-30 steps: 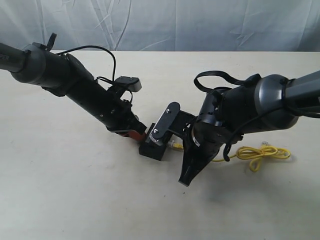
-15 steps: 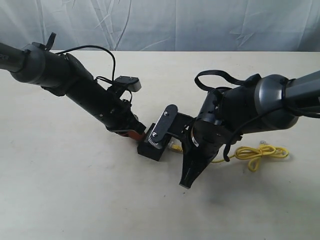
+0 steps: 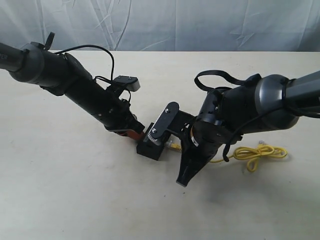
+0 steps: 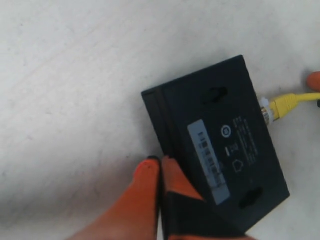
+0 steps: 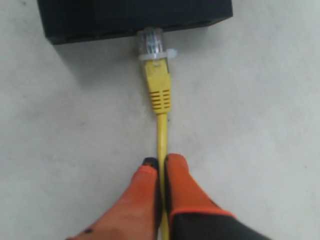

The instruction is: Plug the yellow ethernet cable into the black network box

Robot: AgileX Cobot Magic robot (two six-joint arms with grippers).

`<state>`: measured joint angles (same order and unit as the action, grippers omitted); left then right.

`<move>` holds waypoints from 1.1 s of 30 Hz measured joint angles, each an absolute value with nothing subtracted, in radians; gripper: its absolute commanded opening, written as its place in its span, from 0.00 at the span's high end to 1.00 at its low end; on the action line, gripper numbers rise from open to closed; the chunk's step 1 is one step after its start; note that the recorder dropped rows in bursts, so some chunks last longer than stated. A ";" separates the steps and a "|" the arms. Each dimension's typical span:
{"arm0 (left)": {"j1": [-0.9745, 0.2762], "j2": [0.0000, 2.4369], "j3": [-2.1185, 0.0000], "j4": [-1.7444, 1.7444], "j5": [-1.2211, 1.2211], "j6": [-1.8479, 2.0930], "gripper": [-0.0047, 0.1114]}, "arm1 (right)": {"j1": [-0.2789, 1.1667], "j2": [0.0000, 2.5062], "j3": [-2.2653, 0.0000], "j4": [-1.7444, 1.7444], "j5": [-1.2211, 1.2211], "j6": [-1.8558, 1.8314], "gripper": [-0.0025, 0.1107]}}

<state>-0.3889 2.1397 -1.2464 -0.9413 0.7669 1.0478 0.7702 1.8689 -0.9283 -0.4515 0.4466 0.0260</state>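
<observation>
So the black network box (image 4: 220, 145) is lying flat on the pale tabletop (image 3: 75, 200), about in the middle between the two arms, label side up. You can read a pale sticker and a few small marks on top from the left wrist view.

The yellow ethernet cable (image 5: 161, 130) has one clear plug (image 5: 151, 40) right at the side of the box, nose into a port slot. A fair bit of the clear plug shows outside the box, and honestly I can't tell from these angles whether it's seated all the way or just started in.

The right gripper (image 5: 160, 162) has its orange fingers pinched tight on the cable, a short way behind the yellow boot (image 5: 157, 85), with the cord running straight between them toward the box. The rest of the cable trails off behind that arm to the right side of the tabletop, where it sits in a loose knot-like loop with the other plug at its end, well apart from the box.

The left gripper (image 4: 160, 167) is at the opposite side of the box with its orange fingers pressed together, nothing between them. The tips sit right up against the box's edge near its middle, and one finger seems to overlap the box's top there.
</observation>
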 measured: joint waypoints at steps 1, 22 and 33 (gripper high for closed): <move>-0.389 2.140 -1.246 -0.941 0.767 1.048 0.96 | 0.770 1.869 -0.928 -0.454 0.447 0.026 0.99; -0.389 2.140 -1.246 -0.924 0.769 1.048 0.96 | 0.770 1.867 -0.928 -0.506 0.451 0.028 0.99; -0.395 2.136 -1.249 -0.884 0.734 1.069 0.96 | 0.770 1.867 -0.928 -0.519 0.445 0.028 0.99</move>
